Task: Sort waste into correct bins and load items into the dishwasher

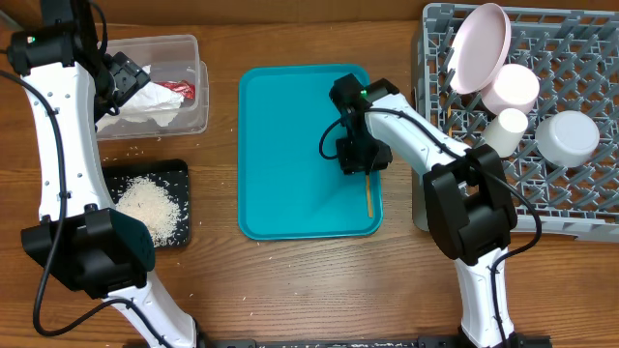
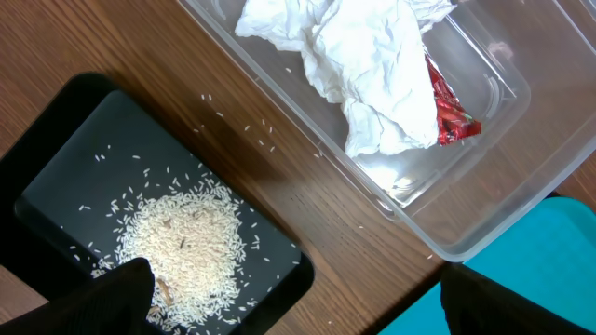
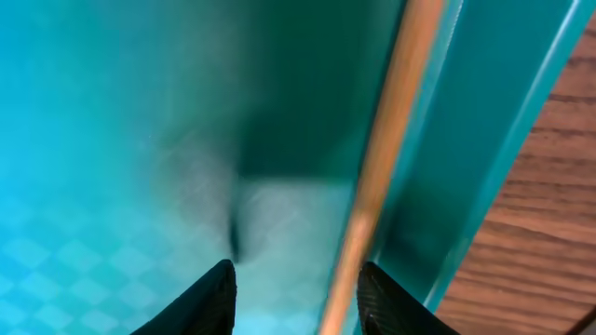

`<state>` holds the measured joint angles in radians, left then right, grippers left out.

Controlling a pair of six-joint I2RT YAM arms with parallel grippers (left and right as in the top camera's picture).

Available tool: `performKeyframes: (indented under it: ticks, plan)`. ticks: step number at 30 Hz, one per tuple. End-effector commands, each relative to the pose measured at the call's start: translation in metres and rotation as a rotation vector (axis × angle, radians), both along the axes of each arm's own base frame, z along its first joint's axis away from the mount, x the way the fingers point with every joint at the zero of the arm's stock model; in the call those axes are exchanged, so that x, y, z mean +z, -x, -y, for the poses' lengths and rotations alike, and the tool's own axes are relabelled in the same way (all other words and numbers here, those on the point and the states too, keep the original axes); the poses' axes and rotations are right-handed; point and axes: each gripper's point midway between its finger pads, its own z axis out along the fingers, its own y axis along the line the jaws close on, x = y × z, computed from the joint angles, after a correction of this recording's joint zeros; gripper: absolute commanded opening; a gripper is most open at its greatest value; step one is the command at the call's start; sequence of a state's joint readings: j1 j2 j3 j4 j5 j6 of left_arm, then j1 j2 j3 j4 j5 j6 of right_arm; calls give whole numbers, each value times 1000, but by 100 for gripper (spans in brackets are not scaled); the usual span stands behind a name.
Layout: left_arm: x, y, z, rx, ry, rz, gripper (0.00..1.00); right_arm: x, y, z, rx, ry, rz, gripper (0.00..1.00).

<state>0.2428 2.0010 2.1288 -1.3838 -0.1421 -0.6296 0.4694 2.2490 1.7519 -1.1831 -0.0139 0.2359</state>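
A wooden chopstick [image 1: 368, 198] lies along the right edge of the teal serving tray [image 1: 290, 145]. My right gripper [image 1: 358, 155] is low over it and open. In the right wrist view the chopstick [image 3: 382, 158] runs between the fingers [image 3: 298, 307], close to the right one. My left gripper [image 1: 121, 77] hovers open and empty above the clear tub [image 1: 198, 111]. The tub holds the crumpled white napkin [image 2: 372, 65] and the red wrapper [image 2: 452, 116]. Rice [image 2: 182, 242] is piled in the black tray [image 2: 56, 158]. The left fingers [image 2: 307, 316] frame the table between the black tray and the teal tray.
The grey dish rack [image 1: 580, 208] at the right holds a pink plate [image 1: 481, 46] on edge, a pale-pink dish [image 1: 511, 89], a small white cup [image 1: 505, 130] and a grey-white bowl [image 1: 568, 137]. A few loose rice grains [image 2: 256, 135] lie on the table between tub and black tray.
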Motion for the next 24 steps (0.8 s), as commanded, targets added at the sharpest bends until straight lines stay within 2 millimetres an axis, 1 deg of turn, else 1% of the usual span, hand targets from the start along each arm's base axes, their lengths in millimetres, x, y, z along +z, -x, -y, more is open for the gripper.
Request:
performKeyframes:
  ticks: [1,4,5,6,9,11,12,15,17,19,22,24]
  plan:
    - [17,0,2,-1,-6,44,100,-3,2,3,7,11,9,45]
    - [17,0,2,-1,-6,44,100,-6,2,3,6,9,11,44]
    - [17,0,2,-1,-6,44,100,-6,2,3,5,9,10,41]
    - [17,0,2,-1,-6,44,100,-6,2,3,5,9,10,37]
    - [17,0,2,-1,-6,44,100,-6,2,3,5,8,12,17]
    - [17,0,2,-1,-6,44,100,-6,1,2,5,7,15,5]
    - [17,0,2,-1,-6,44,100,-5,0,2,5,6,17,4]
    - [17,0,2,-1,-6,44,100,9,-7,1,-1,-1,32,4]
    - [17,0,2,-1,-6,44,100,25,-18,3,-14,-9,60,4]
    - [17,0,2,-1,-6,44,100,48,-34,8,-37,-18,106,4]
    - [17,0,2,-1,-6,44,100,93,-61,24,-77,-30,198,4]
    - [17,0,2,-1,-6,44,100,128,-77,44,-80,-24,265,4]
